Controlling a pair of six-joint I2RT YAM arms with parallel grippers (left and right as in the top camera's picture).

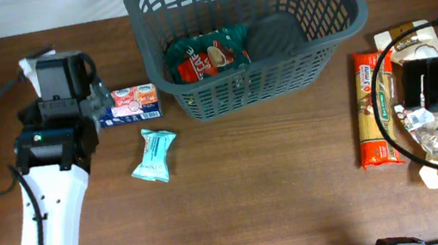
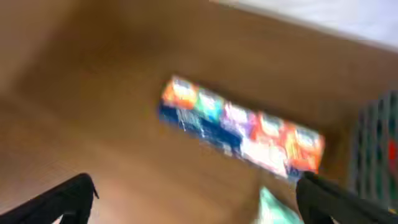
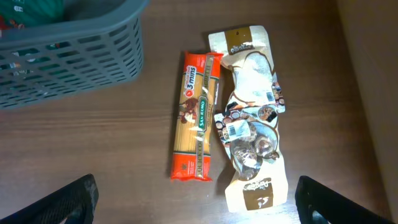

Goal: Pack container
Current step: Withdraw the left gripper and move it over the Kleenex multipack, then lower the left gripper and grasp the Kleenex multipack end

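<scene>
Left of the container [image 1: 249, 90] at the bench's [image 1: 257, 204] far edge, we are hovering the left end effector [image 2: 196, 186] wide over the colourful box [image 2: 239, 134], seemingly to grasp it; the right end effector [image 3: 198, 198] is waiting wide.

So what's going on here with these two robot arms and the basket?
Two robot arms are packing groceries into the grey basket, which already holds a red and green packet and something dark. The left gripper is open above a colourful box lying on the table beside the basket, with a teal packet nearby. The right gripper is open too, hovering over a spaghetti pack and a cream bag that lie side by side. Neither holds anything right now.
</scene>
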